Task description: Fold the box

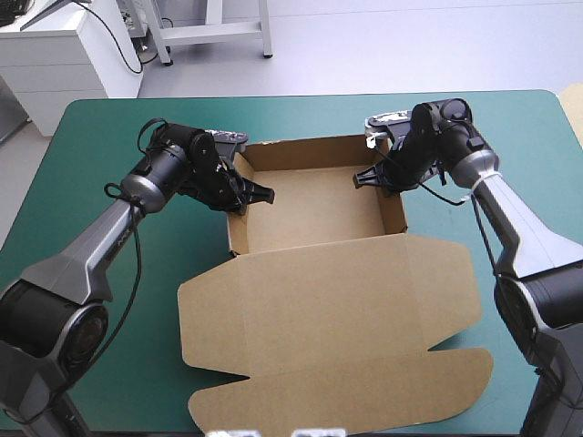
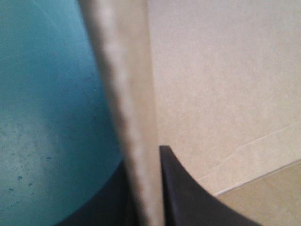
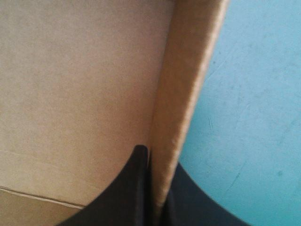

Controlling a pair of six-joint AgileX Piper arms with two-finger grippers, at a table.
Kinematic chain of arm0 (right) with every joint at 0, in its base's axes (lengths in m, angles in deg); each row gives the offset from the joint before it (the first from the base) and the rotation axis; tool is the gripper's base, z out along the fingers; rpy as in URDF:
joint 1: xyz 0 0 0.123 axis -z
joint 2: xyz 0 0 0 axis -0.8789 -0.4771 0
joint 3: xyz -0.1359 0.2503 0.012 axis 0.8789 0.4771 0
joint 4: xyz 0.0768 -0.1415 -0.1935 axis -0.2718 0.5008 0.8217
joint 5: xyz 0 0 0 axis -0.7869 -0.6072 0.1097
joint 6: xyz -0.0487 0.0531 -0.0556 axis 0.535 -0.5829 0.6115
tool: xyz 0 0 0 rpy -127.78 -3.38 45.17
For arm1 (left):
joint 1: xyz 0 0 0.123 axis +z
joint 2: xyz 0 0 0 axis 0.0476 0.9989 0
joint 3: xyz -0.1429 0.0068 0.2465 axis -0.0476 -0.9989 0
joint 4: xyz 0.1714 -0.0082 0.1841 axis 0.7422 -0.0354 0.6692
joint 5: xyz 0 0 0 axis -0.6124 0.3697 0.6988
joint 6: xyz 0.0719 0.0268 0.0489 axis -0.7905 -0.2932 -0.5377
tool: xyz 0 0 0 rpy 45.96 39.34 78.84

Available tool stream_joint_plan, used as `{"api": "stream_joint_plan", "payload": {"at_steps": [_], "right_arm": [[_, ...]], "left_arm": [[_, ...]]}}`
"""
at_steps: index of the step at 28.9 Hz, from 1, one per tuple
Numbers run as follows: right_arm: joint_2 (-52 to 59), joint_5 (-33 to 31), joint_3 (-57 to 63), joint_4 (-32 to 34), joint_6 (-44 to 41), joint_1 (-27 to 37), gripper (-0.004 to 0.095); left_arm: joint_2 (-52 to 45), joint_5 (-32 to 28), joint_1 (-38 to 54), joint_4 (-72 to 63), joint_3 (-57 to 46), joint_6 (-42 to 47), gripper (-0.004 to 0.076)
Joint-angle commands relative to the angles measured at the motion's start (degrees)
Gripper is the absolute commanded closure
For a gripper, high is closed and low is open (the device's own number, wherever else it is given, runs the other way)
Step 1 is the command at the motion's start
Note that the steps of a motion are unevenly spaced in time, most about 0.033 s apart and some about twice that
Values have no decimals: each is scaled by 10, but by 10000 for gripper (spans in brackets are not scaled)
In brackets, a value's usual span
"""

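The brown box stands as an open tray at the table's middle, its lid lying flat toward the near edge. My left gripper is shut on the box's left wall, one black finger inside and one outside. In the left wrist view that wall's edge runs up between the fingers. My right gripper is shut on the right wall the same way. The right wrist view shows that wall's edge pinched between its fingers, with the box floor beside it.
The teal-green cover lies bare to the left and right of the box. The lid's flaps reach near the table's front edge.
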Motion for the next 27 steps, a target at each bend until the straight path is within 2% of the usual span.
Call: {"api": "stream_joint_plan", "payload": {"at_steps": [1,13,15,17,21,23,25,27], "right_arm": [[6,-21,-14,-61,32,-7,923],[-15,-21,-14,-44,33,-7,917],[-15,-22,-14,-38,50,-7,873],[-15,-22,-14,-38,54,-7,770],[-15,-22,-14,-43,54,-7,421],[-15,-22,-14,-42,54,-7,231],[-15,-22,-14,-42,54,-7,122],[-15,-22,-14,-44,54,-7,85]], "left_arm": [[-18,-56,-12,-75,22,-34,731],[31,-42,-12,-90,22,-36,730],[31,-39,-12,-90,22,-54,717],[31,-34,-12,-94,22,-73,677],[32,-18,-10,-96,22,-92,509],[32,-8,-10,-89,22,-118,353],[32,1,-10,-77,23,-119,209],[32,5,-10,-64,24,-102,100]]}}
